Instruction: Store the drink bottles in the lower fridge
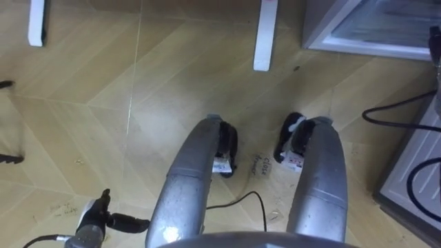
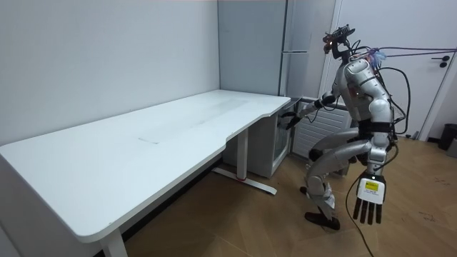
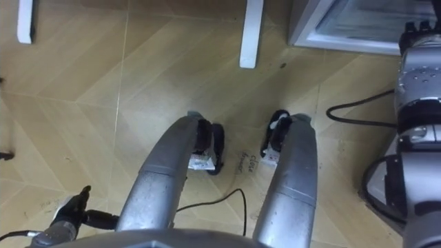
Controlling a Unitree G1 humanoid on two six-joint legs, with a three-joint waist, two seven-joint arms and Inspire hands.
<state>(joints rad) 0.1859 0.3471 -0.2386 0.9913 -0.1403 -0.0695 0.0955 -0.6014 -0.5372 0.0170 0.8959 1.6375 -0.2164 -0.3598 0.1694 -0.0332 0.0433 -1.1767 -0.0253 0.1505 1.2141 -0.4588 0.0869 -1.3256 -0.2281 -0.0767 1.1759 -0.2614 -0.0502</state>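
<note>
Room view: robot, knees bent, standing at the far end of the long white desk (image 2: pixel 143 146). Tall grey fridge (image 2: pixel 270 146): on the floor just beyond the desk's end leg. Right hand (image 2: pixel 291 118): at the front of the fridge's lower part, beside the desk's corner; open, not gripping. Left hand (image 2: pixel 369 202): hanging on the side away from the desk, fingers straight, holding nothing.

The fridge (image 2: pixel 250 50) is tall and grey, with a smooth front. It stands upright against the far wall, near the middle of the room view. Its lower part (image 1: pixel 365 27) shows in the eye views at the far right: a grey frame around a pale, glossy surface. Whether its door is open I cannot tell.
</note>
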